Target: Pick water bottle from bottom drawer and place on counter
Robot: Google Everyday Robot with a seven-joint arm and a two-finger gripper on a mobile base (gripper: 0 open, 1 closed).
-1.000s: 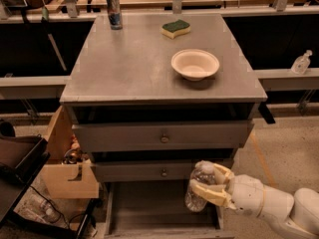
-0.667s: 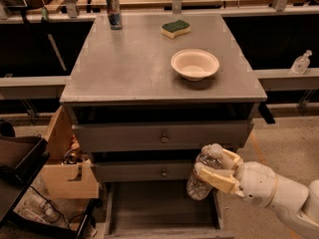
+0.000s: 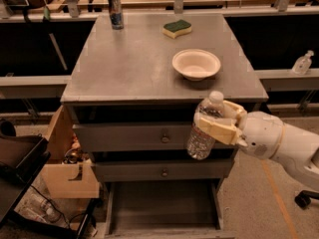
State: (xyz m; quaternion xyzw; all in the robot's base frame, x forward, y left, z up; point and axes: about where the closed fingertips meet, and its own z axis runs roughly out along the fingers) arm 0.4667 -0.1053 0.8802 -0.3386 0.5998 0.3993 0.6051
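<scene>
My gripper (image 3: 215, 124) is shut on the water bottle (image 3: 203, 131), a clear ribbed bottle with a white cap. It holds the bottle nearly upright in the air in front of the top drawer, its cap just above the front edge of the counter (image 3: 134, 59). My white arm comes in from the right. The bottom drawer (image 3: 164, 210) stands pulled open below, its dark inside bare.
On the counter stand a white bowl (image 3: 196, 63), a green-yellow sponge (image 3: 177, 28) and a dark drink can (image 3: 115, 10). Two knobbed drawers (image 3: 162, 137) are shut. A cardboard box (image 3: 67, 171) sits left of the cabinet. A small pump bottle (image 3: 302, 62) stands at the right.
My gripper has lifted the water bottle up from in front of the middle drawer to near the counter's front edge.
</scene>
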